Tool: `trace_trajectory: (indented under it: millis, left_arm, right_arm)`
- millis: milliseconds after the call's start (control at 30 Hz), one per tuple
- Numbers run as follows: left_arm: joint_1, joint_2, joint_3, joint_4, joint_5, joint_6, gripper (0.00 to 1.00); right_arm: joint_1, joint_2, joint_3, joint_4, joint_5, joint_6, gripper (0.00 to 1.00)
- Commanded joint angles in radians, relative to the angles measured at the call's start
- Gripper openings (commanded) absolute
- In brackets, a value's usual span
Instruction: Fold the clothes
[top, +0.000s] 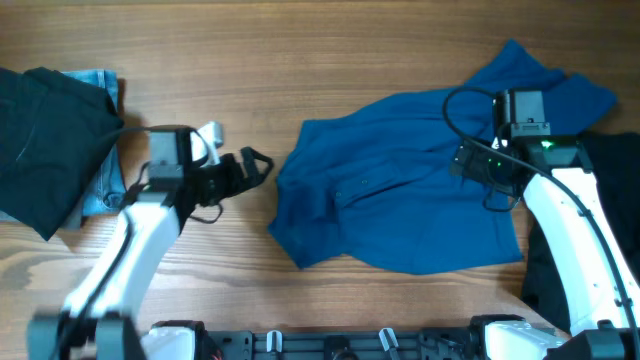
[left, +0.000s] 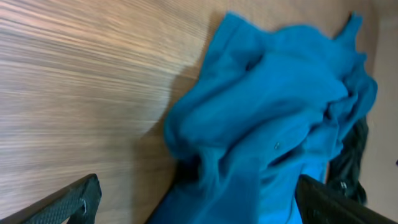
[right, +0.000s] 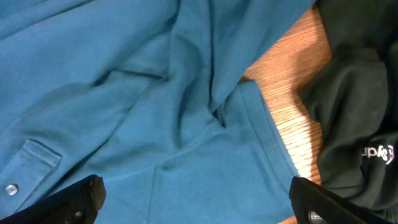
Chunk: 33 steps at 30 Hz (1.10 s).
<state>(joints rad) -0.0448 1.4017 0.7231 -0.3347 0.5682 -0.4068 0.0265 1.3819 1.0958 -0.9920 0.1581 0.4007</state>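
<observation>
A large teal-blue shirt (top: 400, 185) lies crumpled on the wooden table, right of centre. It also shows in the left wrist view (left: 273, 118) and in the right wrist view (right: 137, 106), where a buttoned placket shows at lower left. My left gripper (top: 255, 168) is open and empty, just left of the shirt's left edge. My right gripper (top: 490, 175) is open above the shirt's right part, holding nothing. A black garment (top: 45, 125) lies on a light-blue denim piece (top: 105, 170) at far left. Another black garment (top: 610, 200) lies at far right.
The black garment with white lettering (right: 354, 106) lies right of the shirt's edge in the right wrist view, with bare wood (right: 292, 87) between them. Bare wooden table (top: 250, 60) lies between the left pile and the shirt.
</observation>
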Motion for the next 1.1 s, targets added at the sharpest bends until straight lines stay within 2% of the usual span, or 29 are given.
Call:
trace_trajectory:
  millis: [0, 100, 167, 200, 233, 267, 400, 567, 667, 700, 767, 867, 1067]
  left_arm:
    - [-0.068, 0.186, 0.016, 0.102, 0.135, -0.033, 1.00]
    - [-0.119, 0.287, 0.016, 0.190, 0.141, -0.092, 0.98]
    - [-0.145, 0.330, 0.016, 0.242, 0.142, -0.120, 0.81]
    - [-0.158, 0.348, 0.016, 0.274, 0.142, -0.133, 0.52]
    - [-0.164, 0.354, 0.016, 0.301, 0.142, -0.133, 0.17]
    - [-0.165, 0.355, 0.016, 0.331, 0.139, -0.133, 0.04]
    - [-0.114, 0.329, 0.063, 0.450, 0.060, -0.133, 0.04]
    - [0.042, 0.285, 0.301, 0.450, -0.048, -0.133, 0.04]
    - [0.130, 0.285, 0.466, 0.409, -0.085, -0.133, 0.04]
    - [0.150, 0.285, 0.506, 0.384, -0.107, -0.133, 0.25]
    - [0.183, 0.285, 0.552, 0.337, -0.130, -0.128, 1.00]
    - [0.210, 0.285, 0.557, 0.231, -0.121, -0.125, 1.00]
    - [0.178, 0.316, 0.557, -0.280, -0.121, -0.114, 1.00]
  right_arm:
    - [-0.016, 0.002, 0.008, -0.008, -0.001, 0.018, 1.00]
    - [-0.019, 0.002, 0.008, -0.012, -0.001, 0.018, 1.00]
    - [-0.019, 0.002, 0.008, -0.015, -0.001, 0.018, 1.00]
    - [-0.019, 0.002, 0.008, -0.016, -0.001, 0.018, 1.00]
    - [-0.019, 0.002, 0.008, -0.017, -0.001, 0.018, 1.00]
    - [-0.019, 0.002, 0.008, -0.018, 0.000, 0.018, 1.00]
    - [-0.020, 0.002, 0.008, -0.018, 0.000, 0.017, 1.00]
    - [-0.021, 0.002, 0.008, -0.018, 0.000, 0.018, 1.00]
    - [-0.021, 0.002, 0.008, -0.017, 0.000, 0.018, 1.00]
    - [-0.021, 0.002, 0.008, -0.017, -0.001, 0.018, 1.00]
    - [-0.021, 0.002, 0.008, -0.016, -0.001, 0.018, 1.00]
    - [-0.021, 0.002, 0.008, -0.015, -0.001, 0.018, 1.00]
    - [-0.021, 0.002, 0.008, 0.002, 0.000, -0.003, 1.00]
